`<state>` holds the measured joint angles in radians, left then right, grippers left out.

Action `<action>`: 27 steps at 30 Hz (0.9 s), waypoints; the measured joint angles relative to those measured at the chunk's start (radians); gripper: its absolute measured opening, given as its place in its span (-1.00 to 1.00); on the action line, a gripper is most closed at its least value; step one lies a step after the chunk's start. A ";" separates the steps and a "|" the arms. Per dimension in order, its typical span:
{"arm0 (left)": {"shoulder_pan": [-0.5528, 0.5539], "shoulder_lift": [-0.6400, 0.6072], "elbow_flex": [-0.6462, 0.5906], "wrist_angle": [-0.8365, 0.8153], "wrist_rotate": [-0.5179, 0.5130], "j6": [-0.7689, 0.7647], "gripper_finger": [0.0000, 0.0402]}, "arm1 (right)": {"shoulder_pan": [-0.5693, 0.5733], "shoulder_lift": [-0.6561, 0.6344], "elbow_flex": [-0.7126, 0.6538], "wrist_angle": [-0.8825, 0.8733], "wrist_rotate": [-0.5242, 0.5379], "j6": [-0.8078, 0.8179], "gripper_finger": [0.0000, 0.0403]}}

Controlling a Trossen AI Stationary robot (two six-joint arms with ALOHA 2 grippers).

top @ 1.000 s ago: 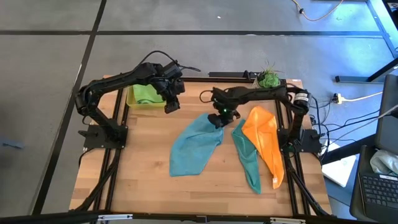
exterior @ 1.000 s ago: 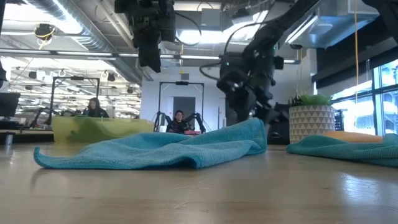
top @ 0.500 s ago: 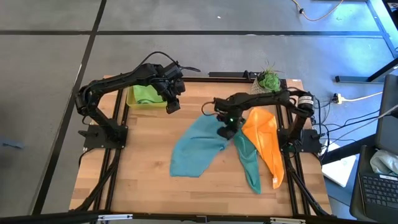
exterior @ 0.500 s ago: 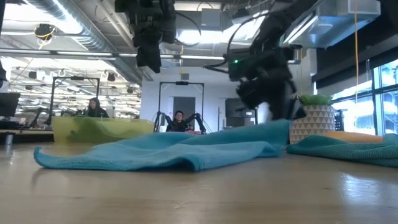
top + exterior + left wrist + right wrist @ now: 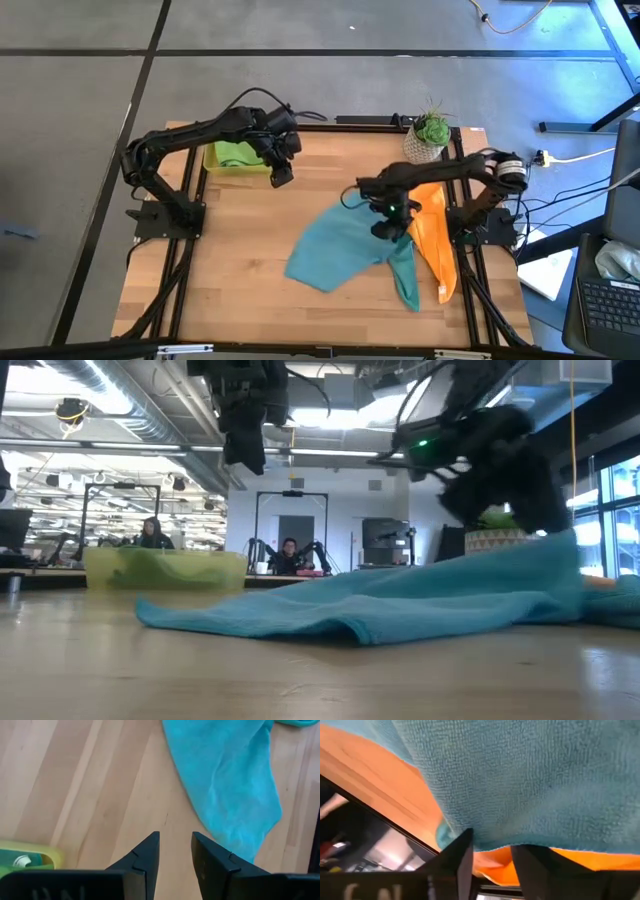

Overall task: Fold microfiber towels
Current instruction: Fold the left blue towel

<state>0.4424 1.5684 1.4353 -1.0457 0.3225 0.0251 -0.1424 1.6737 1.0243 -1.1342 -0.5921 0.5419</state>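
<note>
A light blue towel (image 5: 335, 255) lies spread out at mid-table. Its right end (image 5: 560, 555) rises under my right gripper (image 5: 388, 228) and overlaps a teal towel (image 5: 405, 282) and an orange towel (image 5: 436, 245). In the right wrist view the gripper's (image 5: 492, 845) fingers stand apart, with the blue towel's edge (image 5: 492, 840) at their tips and orange below. A lime green towel (image 5: 235, 152) lies in the yellow-green tray (image 5: 212, 166). My left gripper (image 5: 282, 177) hangs open above bare wood, between the tray and the blue towel (image 5: 235, 780). My right gripper slants down from the table's right side onto the light blue towel's right edge (image 5: 520, 840). The edge lies across both fingertips (image 5: 466, 840), and a gap shows between them. I cannot tell whether the fingers pinch the cloth or only touch it.
A potted plant (image 5: 428, 134) stands at the far right corner. Bare wood lies along the near edge and left of the blue towel. People sit at desks in the room beyond the table.
My right gripper has gone toward the table's right and near edges, dragging the light blue towel's far corner with it. The whole towel has slid right, and its right end now lies over the teal towel, beside the orange one.
</note>
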 joint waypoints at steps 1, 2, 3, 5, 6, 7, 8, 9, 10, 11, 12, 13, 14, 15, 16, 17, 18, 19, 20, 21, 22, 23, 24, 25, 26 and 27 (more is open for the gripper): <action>-0.004 0.000 0.000 0.000 0.000 -0.001 -0.48 | 0.017 -0.018 -0.018 0.002 0.001 0.006 -0.30; -0.008 0.000 0.000 0.001 0.000 -0.001 -0.48 | 0.033 -0.037 -0.036 0.008 0.003 0.013 -0.26; -0.012 0.000 0.000 0.002 0.000 0.001 -0.48 | 0.046 -0.055 -0.050 0.016 0.016 0.025 -0.23; -0.019 0.000 0.000 0.002 0.000 0.002 -0.48 | 0.068 -0.094 -0.073 0.022 0.077 0.055 -0.19; -0.022 0.000 0.000 0.002 0.000 0.002 -0.48 | 0.077 -0.119 -0.083 0.021 0.110 0.075 -0.18; -0.024 0.000 -0.004 0.005 0.002 -0.001 -0.48 | 0.084 -0.145 -0.093 0.025 0.135 0.090 -0.18; -0.028 0.000 -0.010 0.004 0.008 -0.006 -0.48 | 0.091 -0.172 -0.105 0.034 0.148 0.115 -0.18; -0.032 0.000 -0.019 0.005 0.017 -0.015 -0.48 | 0.099 -0.199 -0.119 0.045 0.147 0.140 -0.19; -0.034 0.000 -0.031 0.006 0.033 -0.023 -0.48 | 0.108 -0.223 -0.132 0.049 0.139 0.165 -0.21; -0.037 0.000 -0.046 0.014 0.058 -0.034 -0.48 | 0.117 -0.248 -0.150 0.057 0.113 0.189 -0.22; -0.042 0.000 -0.068 0.033 0.088 -0.050 -0.48 | 0.126 -0.272 -0.170 0.068 0.085 0.212 -0.24; -0.047 0.000 -0.094 0.061 0.127 -0.073 -0.48 | 0.136 -0.294 -0.192 0.079 0.057 0.231 -0.25; -0.055 0.000 -0.123 0.085 0.169 -0.093 -0.48 | 0.145 -0.313 -0.212 0.087 0.039 0.247 -0.27; -0.063 0.000 -0.153 0.109 0.215 -0.113 -0.48 | 0.153 -0.332 -0.228 0.096 0.035 0.266 -0.28; -0.071 0.000 -0.180 0.125 0.262 -0.134 -0.48 | 0.162 -0.352 -0.242 0.102 0.040 0.290 -0.30; -0.082 0.000 -0.207 0.142 0.307 -0.149 -0.48 | 0.172 -0.373 -0.252 0.106 0.051 0.311 -0.31; -0.095 0.000 -0.234 0.152 0.350 -0.148 -0.48 | 0.181 -0.394 -0.257 0.113 0.071 0.329 -0.32; -0.114 0.001 -0.258 0.157 0.390 -0.128 -0.48 | 0.192 -0.414 -0.257 0.126 0.096 0.348 -0.33; -0.139 0.001 -0.279 0.158 0.419 -0.090 -0.48 | 0.201 -0.437 -0.257 0.144 0.123 0.361 -0.34; -0.171 0.001 -0.294 0.159 0.434 -0.042 -0.48 | 0.210 -0.459 -0.255 0.159 0.152 0.372 -0.35; -0.210 -0.007 -0.310 0.160 0.433 0.011 -0.49 | 0.219 -0.482 -0.249 0.173 0.186 0.378 -0.36; -0.254 -0.019 -0.324 0.153 0.415 0.068 -0.50 | 0.228 -0.504 -0.241 0.187 0.231 0.386 -0.37; -0.298 -0.029 -0.330 0.155 0.389 0.124 -0.51 | 0.237 -0.524 -0.234 0.194 0.281 0.395 -0.38; -0.344 -0.036 -0.330 0.172 0.353 0.172 -0.53 | 0.244 -0.544 -0.228 0.195 0.332 0.398 -0.38; -0.389 -0.038 -0.330 0.176 0.297 0.197 -0.55 | 0.248 -0.563 -0.224 0.191 0.381 0.402 -0.39; -0.428 -0.039 -0.331 0.175 0.238 0.197 -0.57 | 0.252 -0.579 -0.222 0.185 0.425 0.416 -0.40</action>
<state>0.0149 1.5299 1.1044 -0.8709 0.5608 0.2221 0.1095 1.0950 0.8026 -0.9490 -0.1670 0.9582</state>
